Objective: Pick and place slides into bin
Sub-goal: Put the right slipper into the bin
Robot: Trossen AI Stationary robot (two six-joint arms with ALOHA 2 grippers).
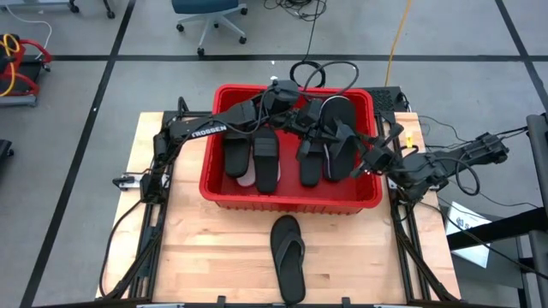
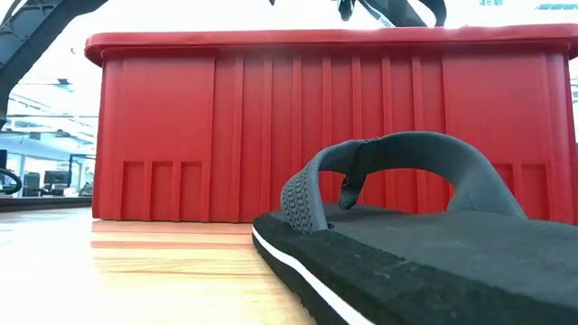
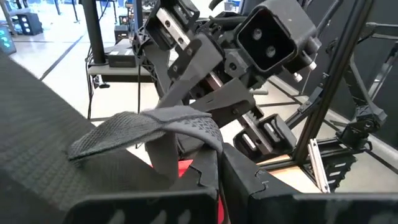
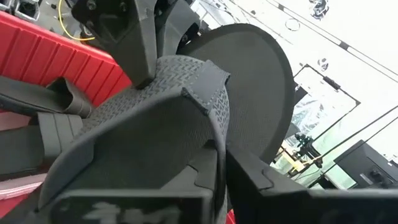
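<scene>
Nearest the low camera lies one black thong flip-flop [image 2: 424, 244], flat on the table [image 1: 205, 257] near its front edge, sole down and apart from both grippers; the high view shows it just in front of the red bin [image 1: 291, 198], a little right of the front wall's middle.

Over the bin's back right part, the two arms meet. The left gripper [image 1: 301, 118] has its fingers closed on the grey strap of a second thong flip-flop [image 3: 155, 134], which it holds above the bin's inside. The left arm reaches from the table's left edge across the bin's back left corner, its forearm lying nearly level.

The right gripper [image 1: 370, 162] hangs by the bin's right wall; its wrist view shows the same flip-flop's strap and sole filling the space just past its fingers, touching them, but whether they are pinched on it I cannot tell. The right arm comes in from the table's right edge, elbow bent outward.

Inside the bin lie several black slides [image 1: 265, 158] side by side.
</scene>
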